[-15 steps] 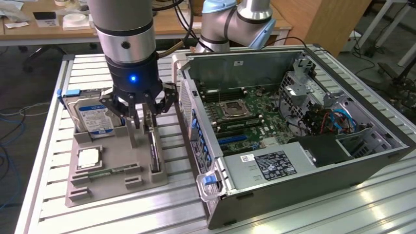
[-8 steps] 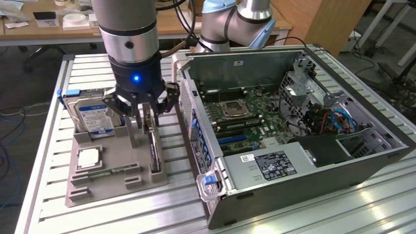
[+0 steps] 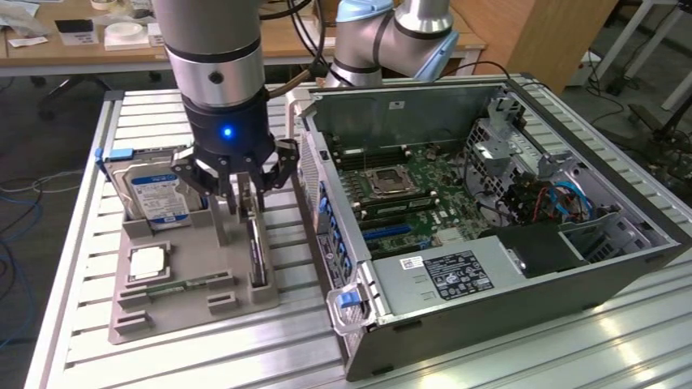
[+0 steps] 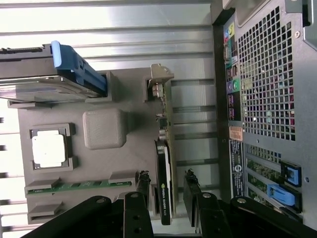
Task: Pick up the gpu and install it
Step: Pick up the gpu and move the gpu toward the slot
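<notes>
The gpu [image 4: 165, 163] stands on edge in a slot of the grey holder tray [image 4: 131, 156], its black cooler face and silver end bracket [image 4: 159, 79] showing. My gripper [image 4: 167, 179] is open and straddles the card near its cooler end, one black finger [image 4: 143, 181] on each side with a small gap to the card. In the exterior view the gripper [image 3: 246, 198] hangs low over the tray [image 3: 194, 312], its fingers down around the upright gpu [image 3: 258, 259]. The open computer case [image 3: 487, 203] lies at the exterior view's right, motherboard exposed.
On the same tray stand a silver hard drive [image 3: 157, 190] with a blue-white label, a processor chip [image 3: 146, 263] and a narrow green memory stick [image 3: 178, 285]. The case's perforated rear wall [image 4: 262, 99] runs close beside the tray. A second arm's base [image 3: 390, 40] stands behind the case.
</notes>
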Robot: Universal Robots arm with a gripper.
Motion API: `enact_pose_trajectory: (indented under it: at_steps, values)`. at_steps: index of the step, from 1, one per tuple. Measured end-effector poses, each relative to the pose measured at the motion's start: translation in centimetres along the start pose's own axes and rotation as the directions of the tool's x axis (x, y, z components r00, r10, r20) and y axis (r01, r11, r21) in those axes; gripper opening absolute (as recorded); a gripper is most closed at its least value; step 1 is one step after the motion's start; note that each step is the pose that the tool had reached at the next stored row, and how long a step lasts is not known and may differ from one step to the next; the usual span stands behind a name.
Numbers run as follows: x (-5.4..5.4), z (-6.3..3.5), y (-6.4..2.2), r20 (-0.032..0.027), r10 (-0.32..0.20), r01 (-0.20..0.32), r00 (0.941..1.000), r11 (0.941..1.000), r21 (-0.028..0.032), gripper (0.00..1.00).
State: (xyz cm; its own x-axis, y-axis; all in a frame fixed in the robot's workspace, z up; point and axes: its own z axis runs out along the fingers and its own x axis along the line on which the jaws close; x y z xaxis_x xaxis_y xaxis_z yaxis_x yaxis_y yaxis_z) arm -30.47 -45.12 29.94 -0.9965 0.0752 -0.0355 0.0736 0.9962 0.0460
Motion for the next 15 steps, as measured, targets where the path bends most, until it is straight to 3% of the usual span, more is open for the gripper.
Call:
enact_pose_trajectory:
  at_steps: [10, 15]
  values:
    - [0.01, 0.42, -0.02, 0.0000, 0.000, 0.000, 1.0000, 1.0000, 0.0001, 0.42]
    - [-0.49, 0.45, 0.02, 0.0000, 0.000, 0.000, 1.0000, 1.0000, 0.0000, 0.42]
